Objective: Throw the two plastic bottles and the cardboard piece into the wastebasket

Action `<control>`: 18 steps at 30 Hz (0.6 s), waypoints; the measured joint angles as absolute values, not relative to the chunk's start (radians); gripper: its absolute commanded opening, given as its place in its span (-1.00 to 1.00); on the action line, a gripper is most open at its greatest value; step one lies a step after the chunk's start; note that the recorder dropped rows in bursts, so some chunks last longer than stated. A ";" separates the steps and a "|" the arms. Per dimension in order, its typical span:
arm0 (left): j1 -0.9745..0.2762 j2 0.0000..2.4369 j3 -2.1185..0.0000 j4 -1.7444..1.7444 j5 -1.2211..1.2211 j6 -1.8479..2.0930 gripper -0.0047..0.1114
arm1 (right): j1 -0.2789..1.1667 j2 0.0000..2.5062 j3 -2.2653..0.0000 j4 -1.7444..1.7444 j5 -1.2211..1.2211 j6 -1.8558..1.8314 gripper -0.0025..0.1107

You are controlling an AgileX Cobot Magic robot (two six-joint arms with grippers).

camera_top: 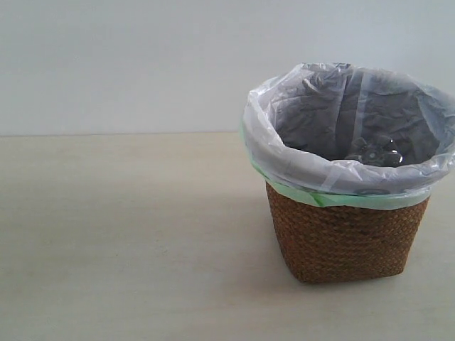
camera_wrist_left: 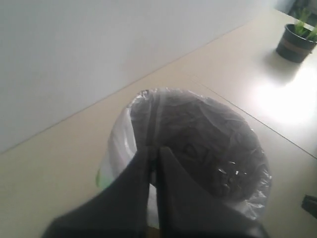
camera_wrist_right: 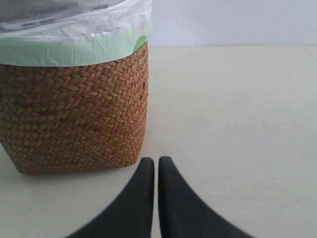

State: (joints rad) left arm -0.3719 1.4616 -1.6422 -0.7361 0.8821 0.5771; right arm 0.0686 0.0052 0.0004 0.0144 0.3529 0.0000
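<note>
The brown wicker wastebasket (camera_top: 348,238) with its white, green-edged bag stands at the right of the exterior view. A clear bottle (camera_top: 375,151) glints deep inside it, and also shows in the left wrist view as a bottle (camera_wrist_left: 230,174) with bright reflections. The second bottle and the cardboard piece cannot be made out. My left gripper (camera_wrist_left: 156,149) is held up and back from the basket, shut and empty. My right gripper (camera_wrist_right: 156,161) is held above the table, back from the basket, shut with nothing in it. Neither gripper appears in the exterior view.
The pale table (camera_top: 128,241) runs left of the basket, against a plain white wall. A small potted plant (camera_wrist_left: 297,37) stands on the far part of the table in the left wrist view. A seam (camera_wrist_left: 257,119) crosses the tabletop behind the basket.
</note>
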 measured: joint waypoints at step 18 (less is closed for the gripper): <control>-0.372 0.893 -1.019 -0.561 0.370 0.513 -0.85 | 0.069 0.005 0.000 0.014 0.353 0.000 -0.96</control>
